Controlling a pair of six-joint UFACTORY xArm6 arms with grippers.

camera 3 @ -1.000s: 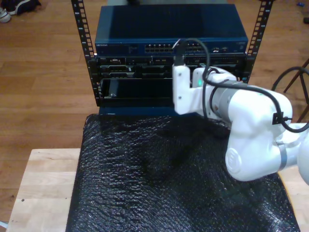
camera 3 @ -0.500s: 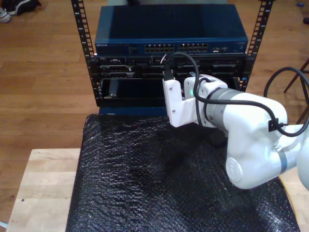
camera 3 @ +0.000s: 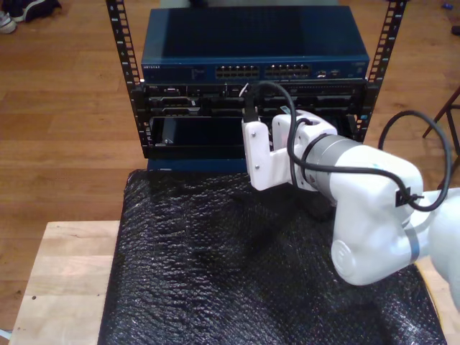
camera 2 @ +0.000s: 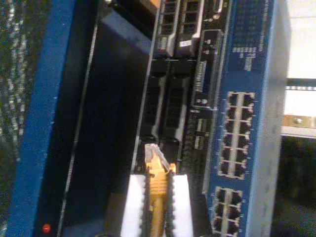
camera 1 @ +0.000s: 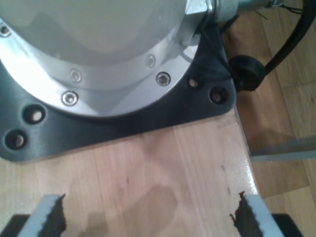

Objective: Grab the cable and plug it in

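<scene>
Second wrist view: my second gripper (camera 2: 158, 197) clamped on the thin yellow-orange network cable (camera 2: 158, 190), white pads pressed on both sides of it. The small clear plastic plug (camera 2: 153, 154) of the cable sticks out beyond the fingertips, close in front of the black middle units of the rack, not yet inside any socket. Just beside it, the blue network switch with rows of dark ports (camera 2: 247, 123).

Exterior view: white robot arm (camera 3: 366, 208) reaching from the exterior view's right toward the black metal rack (camera 3: 133, 86), white gripper housing held near the front of the rack, below the blue switch (camera 3: 255, 50). Thick black robot cable (camera 3: 287, 108) looping over the wrist. Under the arm, a crinkled black bubble-wrap sheet (camera 3: 215, 273) spread over the light wooden counter (camera 3: 65, 273). Around it, brown wooden floor (camera 3: 65, 108).

First wrist view: my first gripper (camera 1: 148, 217) with fingers apart, nothing between them, above the pale wooden counter (camera 1: 163, 173). Facing it, a round silver metal base with bolts (camera 1: 98, 59) on a black mounting plate (camera 1: 123, 123). Beside the plate, a black cable with a round clamp (camera 1: 247, 71).
</scene>
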